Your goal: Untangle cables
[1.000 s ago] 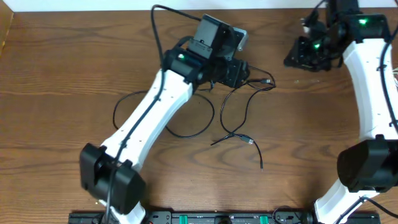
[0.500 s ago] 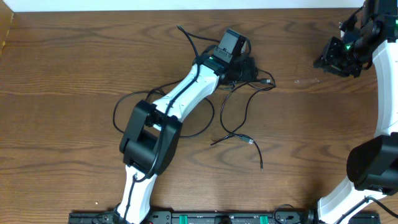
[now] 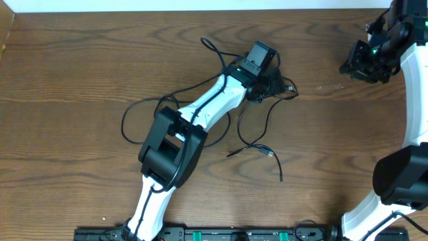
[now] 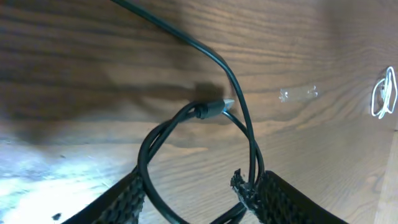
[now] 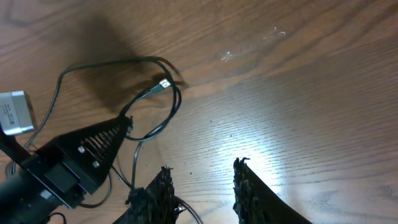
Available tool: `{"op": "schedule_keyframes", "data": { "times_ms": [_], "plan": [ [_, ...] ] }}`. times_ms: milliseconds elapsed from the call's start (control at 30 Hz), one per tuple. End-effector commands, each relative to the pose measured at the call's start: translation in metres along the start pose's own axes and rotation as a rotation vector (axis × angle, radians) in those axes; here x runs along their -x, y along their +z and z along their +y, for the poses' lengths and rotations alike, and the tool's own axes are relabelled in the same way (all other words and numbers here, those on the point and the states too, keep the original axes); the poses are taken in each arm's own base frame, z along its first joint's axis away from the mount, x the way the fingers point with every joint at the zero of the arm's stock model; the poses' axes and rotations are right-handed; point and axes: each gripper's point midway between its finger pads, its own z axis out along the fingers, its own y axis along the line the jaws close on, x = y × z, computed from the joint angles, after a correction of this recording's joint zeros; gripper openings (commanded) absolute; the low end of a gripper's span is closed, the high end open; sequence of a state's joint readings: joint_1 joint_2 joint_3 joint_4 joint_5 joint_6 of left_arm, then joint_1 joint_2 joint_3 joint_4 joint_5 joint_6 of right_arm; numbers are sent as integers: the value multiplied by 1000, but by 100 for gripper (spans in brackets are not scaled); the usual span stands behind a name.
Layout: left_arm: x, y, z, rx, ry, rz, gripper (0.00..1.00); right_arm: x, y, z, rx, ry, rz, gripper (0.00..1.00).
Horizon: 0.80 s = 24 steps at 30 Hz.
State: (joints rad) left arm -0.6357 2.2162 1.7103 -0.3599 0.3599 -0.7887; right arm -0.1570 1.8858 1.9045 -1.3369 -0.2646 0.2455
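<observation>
Your left gripper [image 3: 273, 84] is reaching over the far end of the black cables [image 3: 256, 147], which are sprawling in loose loops across the middle of the table [image 3: 67, 80]. Its jaws are standing spread, with one loop running between the fingers and a small plug [image 4: 213, 107] lying just ahead of them. Your right gripper [image 3: 354, 63] is hanging well apart at the far right, jaws partly spread, with wood showing between them.
</observation>
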Motion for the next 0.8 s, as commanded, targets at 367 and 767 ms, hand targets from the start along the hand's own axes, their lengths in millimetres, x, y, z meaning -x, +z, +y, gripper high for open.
{"op": "schedule_keyframes", "data": {
  "times_ms": [367,767],
  "plan": [
    [-27,26,13,55,-1,65,53,-1,3,-3,-14,2,7,29],
    [-6,17,7,43,80,-11,7,-12,12,0,-15,-31,50,34]
  ]
}}
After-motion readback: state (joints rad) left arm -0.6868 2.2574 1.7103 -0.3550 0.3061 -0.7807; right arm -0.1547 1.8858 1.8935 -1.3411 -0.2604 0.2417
